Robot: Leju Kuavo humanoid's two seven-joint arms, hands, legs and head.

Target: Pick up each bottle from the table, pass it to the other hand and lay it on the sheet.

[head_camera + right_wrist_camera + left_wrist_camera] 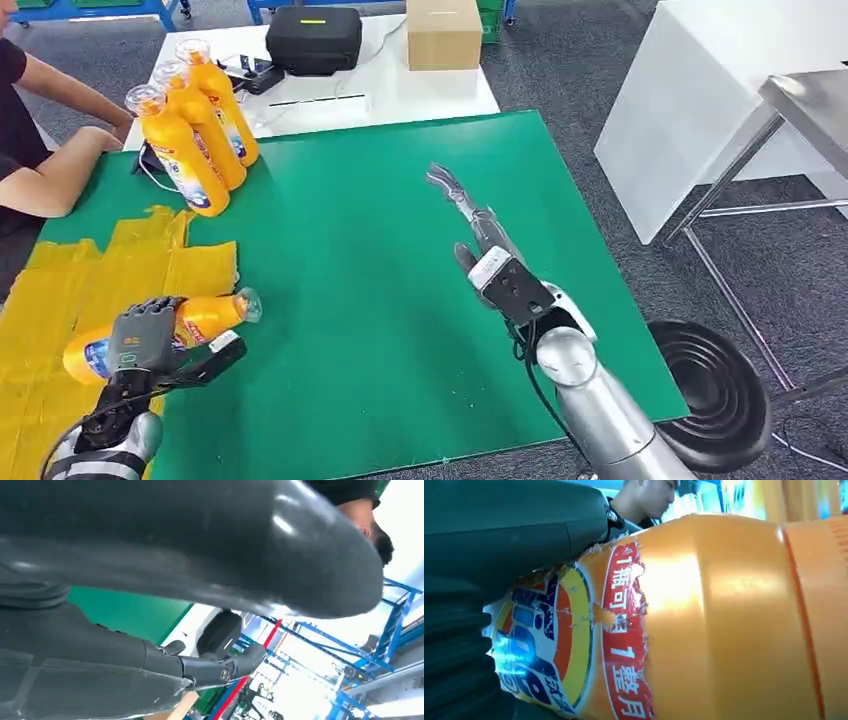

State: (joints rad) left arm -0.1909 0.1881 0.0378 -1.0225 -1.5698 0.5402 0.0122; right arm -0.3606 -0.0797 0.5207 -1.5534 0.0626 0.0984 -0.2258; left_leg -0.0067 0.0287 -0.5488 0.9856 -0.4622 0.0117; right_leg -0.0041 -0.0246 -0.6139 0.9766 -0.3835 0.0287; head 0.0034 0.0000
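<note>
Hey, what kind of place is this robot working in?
Probably a lab or workshop test area: a green table, blue metal racks, and a black equipment case beside a cardboard box.

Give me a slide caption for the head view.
Left hand holds an orange bottle over the yellow sheet.

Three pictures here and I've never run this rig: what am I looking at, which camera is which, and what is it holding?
It is a humanoid robot with two silver arms. The wide picture is from its head, looking down on a green table. Its left hand grips an orange bottle over the yellow sheet; that wrist's camera shows the same bottle close up. The right hand hovers open and empty, its wrist camera mostly showing its own thumb. Three more bottles stand together at the far left, beside a seated person.
</note>
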